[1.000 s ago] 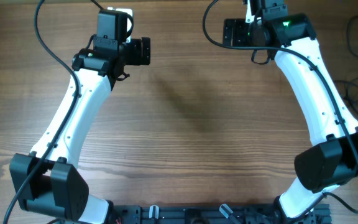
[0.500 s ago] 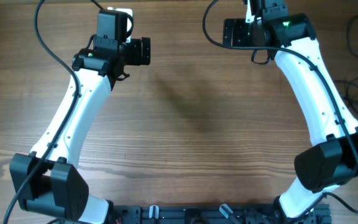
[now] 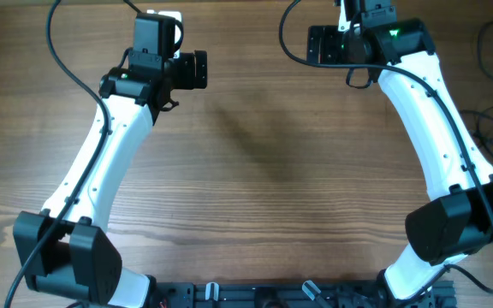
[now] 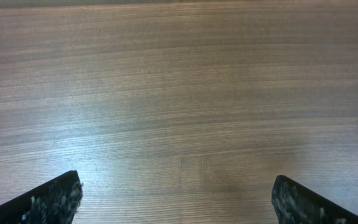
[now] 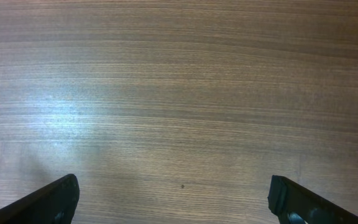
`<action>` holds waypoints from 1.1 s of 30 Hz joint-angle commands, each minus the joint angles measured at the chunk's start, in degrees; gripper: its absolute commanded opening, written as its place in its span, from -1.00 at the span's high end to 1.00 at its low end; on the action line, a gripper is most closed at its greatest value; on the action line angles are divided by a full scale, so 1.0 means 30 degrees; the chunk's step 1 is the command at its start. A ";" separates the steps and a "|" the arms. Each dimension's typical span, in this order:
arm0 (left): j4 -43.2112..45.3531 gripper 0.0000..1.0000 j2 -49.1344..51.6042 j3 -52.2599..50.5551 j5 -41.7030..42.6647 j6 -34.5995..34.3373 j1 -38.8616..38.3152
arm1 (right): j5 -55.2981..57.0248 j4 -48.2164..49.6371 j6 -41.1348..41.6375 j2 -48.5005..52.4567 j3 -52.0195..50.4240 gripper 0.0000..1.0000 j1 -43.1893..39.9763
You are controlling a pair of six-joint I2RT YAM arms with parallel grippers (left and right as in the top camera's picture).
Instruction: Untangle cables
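Table: wood-grain top (image 3: 264,154). It runs under both sets of jaws and fills both wrist views.
Left arm: white links with black joints (image 3: 101,162). It reaches from the near edge up to the far left of the table, and a thick black lead (image 3: 58,51) loops beside it.
Right arm: same build (image 3: 430,120), reaching to the far right. Its own thick lead (image 3: 289,43) curls inboard of the wrist.
Base rail: black bar (image 3: 255,295) at the near edge, between the two arm bases and well behind both sets of jaws.
Left gripper: (image 4: 176,183) jaws spread wide. The two dark fingers (image 4: 48,199) show only at the bottom corners of the wrist view. There is bare wood between them and ahead of them, and nothing is pinched.
Right gripper: (image 5: 173,183) jaws spread just as wide, with fingers (image 5: 48,202) at the frame corners. Only wood grain lies between them and they touch nothing.
Gap between the grippers: the two sets of jaws are well apart, with open table between them.
Cables: thin black strands (image 3: 490,120) lie in loose curves at the right edge of the overhead view. They are outboard of the right jaws, back toward that arm's base, and well apart from those jaws. They are farther still from the left jaws. The frame cuts them off, so I cannot tell the plug tips or how tangled they are. Neither wrist view shows them.
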 commanded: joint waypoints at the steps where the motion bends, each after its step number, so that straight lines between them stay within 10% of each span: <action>1: 0.1209 -1.00 -0.1355 -0.1902 -0.0240 -0.0940 -0.0066 | -0.0240 0.0051 -0.0270 0.0415 -0.0146 -1.00 0.0058; 15: 0.6674 -1.00 -0.9595 -1.2386 -0.0240 -0.2361 0.0233 | -0.0248 0.0051 -0.0270 0.0415 -0.0146 -0.99 0.0066; 33: 0.6681 -1.00 -2.2957 -2.2811 -0.0255 -0.3847 0.1494 | -0.0240 0.0051 -0.0270 0.0415 -0.0146 -0.99 0.0058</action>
